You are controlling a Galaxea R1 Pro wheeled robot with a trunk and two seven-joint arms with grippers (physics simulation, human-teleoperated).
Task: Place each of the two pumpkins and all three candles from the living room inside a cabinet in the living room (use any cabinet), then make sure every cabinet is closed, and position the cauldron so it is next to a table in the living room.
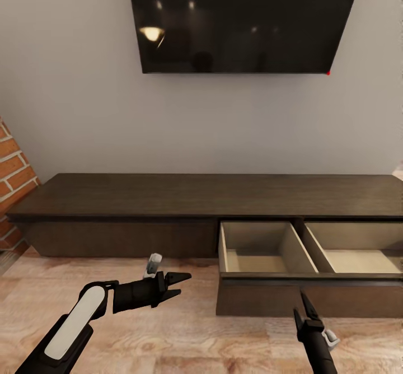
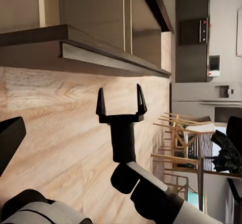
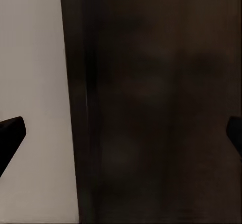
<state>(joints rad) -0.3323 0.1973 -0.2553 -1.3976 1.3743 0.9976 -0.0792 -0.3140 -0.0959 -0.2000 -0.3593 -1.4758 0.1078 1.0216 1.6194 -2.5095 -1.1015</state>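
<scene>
The cabinet (image 1: 168, 195) stretches along the wall, long, low and dark brown. Its right drawer (image 1: 263, 251) is pulled out, and both beige compartments are bare. The left drawer front is flush. My left gripper (image 1: 183, 284) hovers over the floor ahead of the shut left drawer, open and holding nothing. My right gripper (image 1: 300, 304) points up just before the open drawer's front (image 1: 257, 298). It is open too: its fingers (image 2: 101, 103) stand apart in the left wrist view. The right wrist view faces the dark drawer front (image 3: 161, 108) closely. The pumpkins and the grey table are out of view.
A black TV (image 1: 240, 21) hangs on the wall above the cabinet. A brick wall (image 1: 14, 183) stands at the left end. Light wooden floor (image 1: 196, 335) lies under both arms. Wooden chairs (image 2: 181, 138) and a kitchen lie beyond in the left wrist view.
</scene>
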